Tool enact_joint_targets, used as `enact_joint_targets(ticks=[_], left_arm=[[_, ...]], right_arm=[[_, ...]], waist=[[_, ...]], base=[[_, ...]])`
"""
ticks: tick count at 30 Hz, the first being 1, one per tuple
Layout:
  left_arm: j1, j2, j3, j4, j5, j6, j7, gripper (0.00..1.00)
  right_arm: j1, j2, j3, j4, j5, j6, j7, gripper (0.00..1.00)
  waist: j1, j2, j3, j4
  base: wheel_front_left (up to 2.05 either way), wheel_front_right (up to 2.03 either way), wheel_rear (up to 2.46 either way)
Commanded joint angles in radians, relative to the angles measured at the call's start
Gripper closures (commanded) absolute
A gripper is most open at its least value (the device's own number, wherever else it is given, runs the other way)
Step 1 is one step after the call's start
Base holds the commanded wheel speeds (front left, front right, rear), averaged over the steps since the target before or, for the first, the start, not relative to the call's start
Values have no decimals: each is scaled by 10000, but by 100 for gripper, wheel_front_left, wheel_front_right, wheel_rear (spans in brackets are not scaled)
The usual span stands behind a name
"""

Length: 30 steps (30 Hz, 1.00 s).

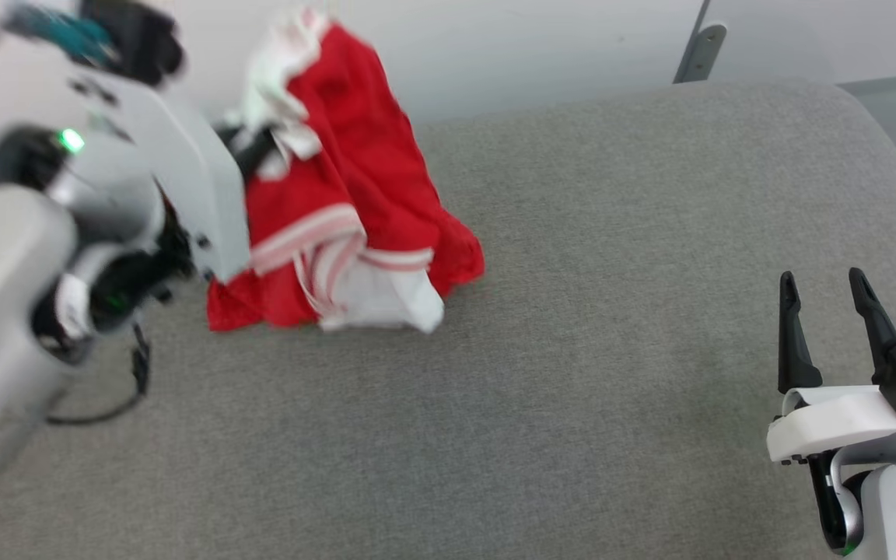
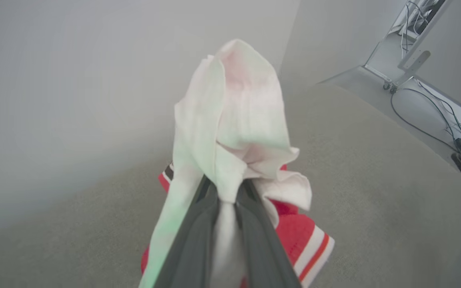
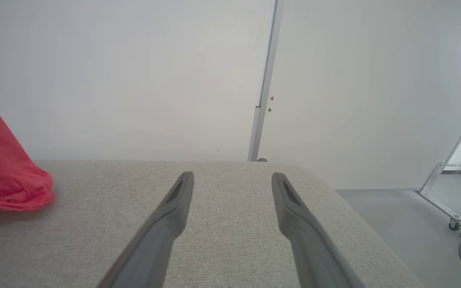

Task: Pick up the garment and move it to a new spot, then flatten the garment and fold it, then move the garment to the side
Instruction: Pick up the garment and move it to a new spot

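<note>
We are in a robot lab or test room, not a home: a broad grey fabric-covered platform [image 1: 572, 373] with a rounded corner stands against bare white wall panels [image 3: 114, 80] joined by a metal post [image 3: 265, 80]. Beside it, on a smooth grey floor [image 3: 386, 224], loose cables [image 2: 414, 128] trail past what looks like an equipment frame on castors [image 3: 440, 205]
</note>
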Motion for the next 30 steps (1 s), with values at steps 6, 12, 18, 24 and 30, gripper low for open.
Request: enact_joint_targets(ticks=[6,12,18,24,30], left_arm=[[1072,-463,-546,620,-190,-146,-109,100],[1950,-1118,-1274,1717,-243,-442,-95,100],[2448,-1814,-1846,3145,-58,-764,-264,100],[2730,-2480,-2231,4608,108,-1069,-484,100],[2744,-3163,-2275,5849,-95,-1580,-703,100]], right_arm=[[10,4,227,73,190,-14,-52,0],[17,6,481,211,306,-14,-53,0],[-4,3,760,292,411,-14,-53,0],[-15,4,937,358,441,-14,-54,0],[-15,3,1046,432,367,-14,-54,0]], waist=[[0,0,94,-223],[0,0,63,-269],[0,0,44,-302],[0,0,30,-328],[0,0,-92,-270]], base=[[0,0,0],[0,0,0],[0,0,0],[0,0,0],[0,0,0]])
